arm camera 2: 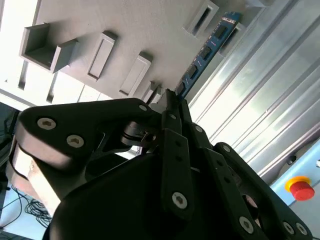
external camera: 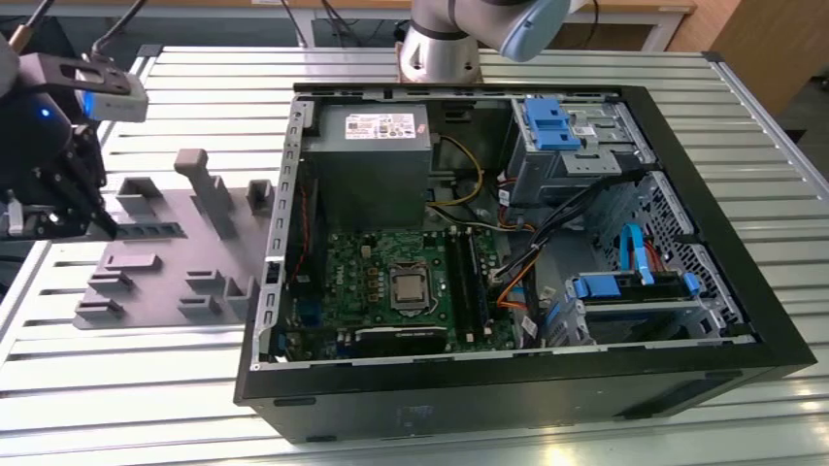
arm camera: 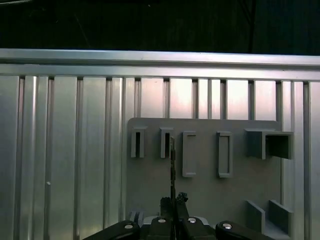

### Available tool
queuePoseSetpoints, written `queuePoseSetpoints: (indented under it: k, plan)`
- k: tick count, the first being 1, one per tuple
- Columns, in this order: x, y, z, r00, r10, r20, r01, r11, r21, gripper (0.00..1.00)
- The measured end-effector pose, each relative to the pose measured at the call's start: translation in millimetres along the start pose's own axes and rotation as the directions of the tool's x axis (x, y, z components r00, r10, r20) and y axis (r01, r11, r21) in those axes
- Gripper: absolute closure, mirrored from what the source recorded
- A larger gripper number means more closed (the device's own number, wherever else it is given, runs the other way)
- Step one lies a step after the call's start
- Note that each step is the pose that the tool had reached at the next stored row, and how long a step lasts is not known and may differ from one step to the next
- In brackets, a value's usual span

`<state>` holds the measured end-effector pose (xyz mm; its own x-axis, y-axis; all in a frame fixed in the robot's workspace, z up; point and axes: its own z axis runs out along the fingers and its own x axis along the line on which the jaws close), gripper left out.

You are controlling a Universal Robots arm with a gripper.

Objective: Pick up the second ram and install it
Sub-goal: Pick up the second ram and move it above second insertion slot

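pinching one end of the second ram (arm camera 2: 207, 47), the gripper (arm camera 2: 170, 100) has its jaws clenched nearly together, with only the thin board between them, as both wrist views show. in the first wrist view the second ram (arm camera: 172, 160) is seen edge-on as a thin dark line running from the gripper (arm camera: 174, 199) toward the slotted blocks of the grey fixture plate (arm camera: 205, 200). it is a narrow blue-green stick with small dark chips in a row and a pale label at its far end. whether it rests on the plate or hangs just above it i cannot tell. in the exterior view it lies at the exterior view's left, well apart from the open computer case (external camera: 518, 398) and its green motherboard (external camera: 369, 257) on the ribbed metal worktop (external camera: 130, 388). a white printed label (external camera: 379, 126) sits on the power supply.
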<state>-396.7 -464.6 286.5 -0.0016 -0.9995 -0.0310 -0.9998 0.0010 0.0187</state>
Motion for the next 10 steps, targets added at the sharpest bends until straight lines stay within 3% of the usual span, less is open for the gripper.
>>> queuePoseSetpoints:
  k: [10]
  plan:
    - [-1.4, 0.9, -45.6, 1.0000, 0.000, 0.0000, 0.000, 1.0000, 0.0000, 0.86]
